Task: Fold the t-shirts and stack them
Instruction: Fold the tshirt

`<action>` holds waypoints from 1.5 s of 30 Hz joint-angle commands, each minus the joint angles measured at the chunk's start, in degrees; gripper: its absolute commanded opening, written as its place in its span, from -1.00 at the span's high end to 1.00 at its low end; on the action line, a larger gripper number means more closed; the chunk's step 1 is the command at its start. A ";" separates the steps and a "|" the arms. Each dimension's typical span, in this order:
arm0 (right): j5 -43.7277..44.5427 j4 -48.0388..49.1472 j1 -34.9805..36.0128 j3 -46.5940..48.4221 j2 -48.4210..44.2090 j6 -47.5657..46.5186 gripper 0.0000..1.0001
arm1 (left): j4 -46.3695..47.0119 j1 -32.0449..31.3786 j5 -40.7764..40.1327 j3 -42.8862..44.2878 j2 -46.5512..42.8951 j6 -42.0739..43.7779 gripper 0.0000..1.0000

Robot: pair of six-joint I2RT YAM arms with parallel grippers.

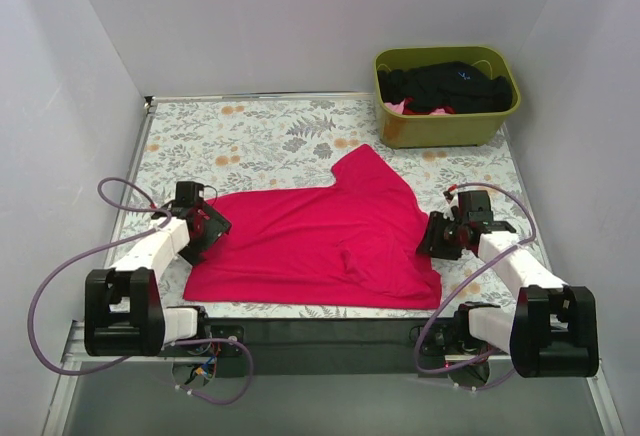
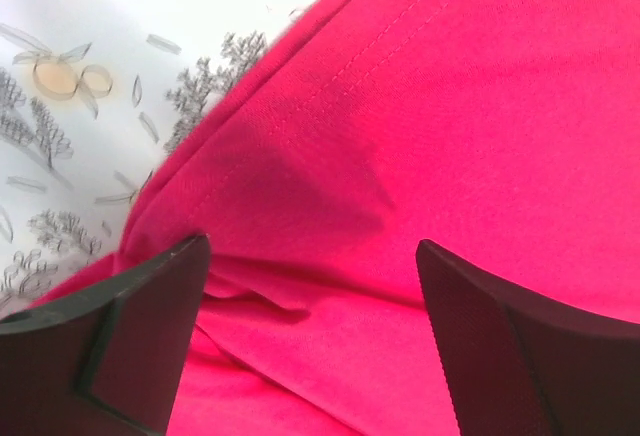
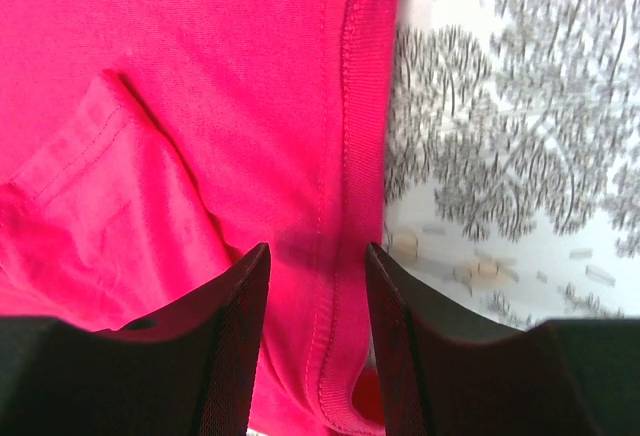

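Note:
A crimson-red t-shirt (image 1: 320, 241) lies spread flat on the floral table, one sleeve pointing to the back. My left gripper (image 1: 207, 228) is at the shirt's left edge. In the left wrist view (image 2: 310, 286) it is wide open, low over folds of the red cloth (image 2: 450, 106). My right gripper (image 1: 440, 238) is at the shirt's right edge. In the right wrist view (image 3: 316, 296) it is open, and its fingers straddle the shirt's ribbed, stitched edge (image 3: 350, 156). Black t-shirts (image 1: 450, 86) lie in a basket.
An olive-green basket (image 1: 445, 131) stands at the back right with the black clothes and a bit of pink cloth (image 1: 408, 108). The floral table cover (image 1: 260, 136) shows bare behind the shirt. White walls close in on three sides.

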 commanded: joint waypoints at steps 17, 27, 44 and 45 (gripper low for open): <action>-1.84 3.47 -0.13 23.80 11.89 -8.43 0.08 | 19.14 0.45 -9.41 14.30 13.06 20.93 -0.56; -2.28 7.16 -0.13 24.60 17.43 -8.52 0.08 | 20.20 0.45 -5.72 14.76 20.02 23.66 -0.25; -7.21 13.49 0.66 26.00 25.69 -10.19 0.12 | 20.55 0.45 -5.29 16.51 24.85 24.01 -0.10; -7.47 13.58 0.93 26.01 26.39 -10.28 0.12 | 20.55 0.45 -5.20 16.59 24.94 24.01 0.02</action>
